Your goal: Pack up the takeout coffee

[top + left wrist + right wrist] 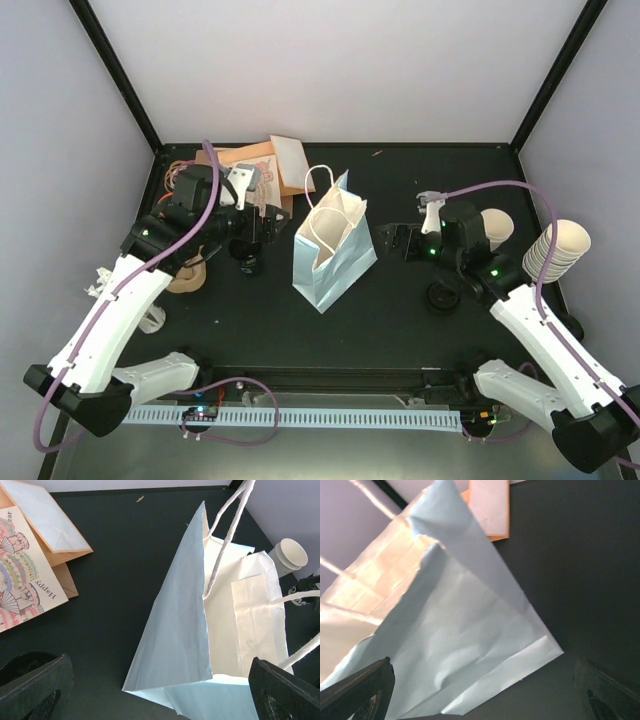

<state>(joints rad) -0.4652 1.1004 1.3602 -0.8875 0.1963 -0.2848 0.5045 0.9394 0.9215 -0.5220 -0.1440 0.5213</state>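
The takeout coffee [443, 296] shows as a black disc on the dark table, right beside my right forearm. A light blue paper bag [335, 245] with white rope handles stands in the middle, its mouth open. In the left wrist view the bag [175, 630] shows a cream inside, and I see nothing in the part that shows. My left gripper [268, 232] is open just left of the bag, jaws wide either side of its near corner [160, 695]. Just right of the bag my right gripper [400, 240] also stands open, the bag's blue side [470, 650] between its spread fingers [357, 692], held by neither.
Greeting cards and envelopes [265, 160] lie at the back left. A brown pulp carrier [190, 272] sits under my left arm, with a small dark object [250, 265] nearby. A lidless cream cup [497, 228] and a stack of cups [558, 250] stand at the right.
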